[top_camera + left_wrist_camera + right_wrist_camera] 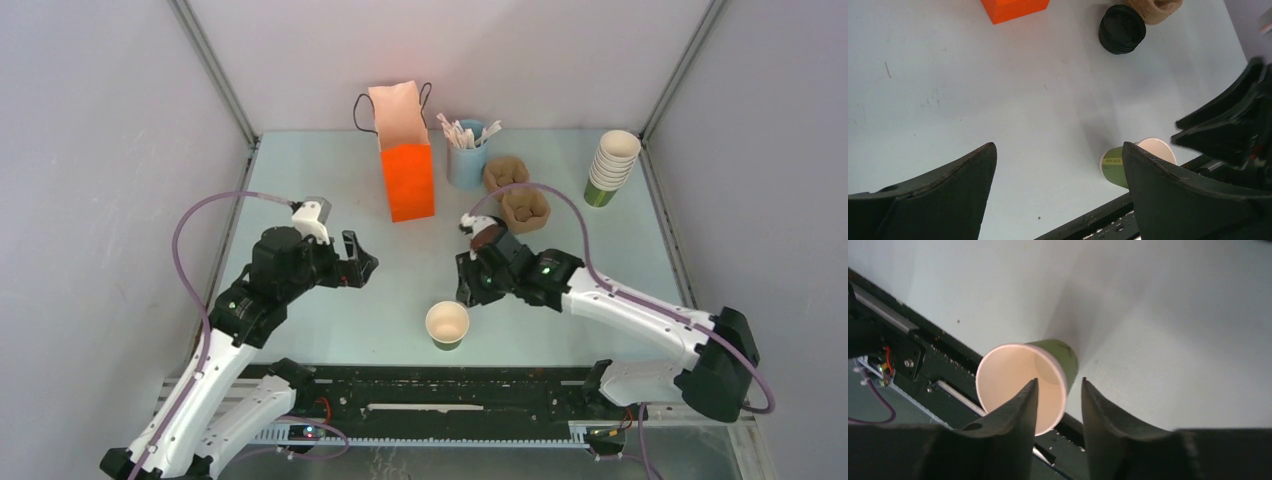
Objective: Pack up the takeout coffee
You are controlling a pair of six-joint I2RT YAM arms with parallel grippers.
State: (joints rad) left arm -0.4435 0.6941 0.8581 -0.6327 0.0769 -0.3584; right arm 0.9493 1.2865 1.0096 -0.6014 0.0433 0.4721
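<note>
Our right gripper (1059,385), jaws just a crack apart and gripping nothing, hangs just beyond the upright lidless green cup (1013,375) at near centre, way closer than our wide-open left gripper (358,262).

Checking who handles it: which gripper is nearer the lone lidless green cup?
Right. The right gripper is just beyond the lidless green cup; the left gripper is farther, to its left.

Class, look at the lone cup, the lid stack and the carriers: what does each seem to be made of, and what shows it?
Cup: likely paper, matte green outside, cream inside, with a thin rolled rim.
Lids: probably plastic, black with a slight sheen and moulded rings.
Carriers: seemingly moulded pulp, dull brown, rough-looking and rounded.
</note>
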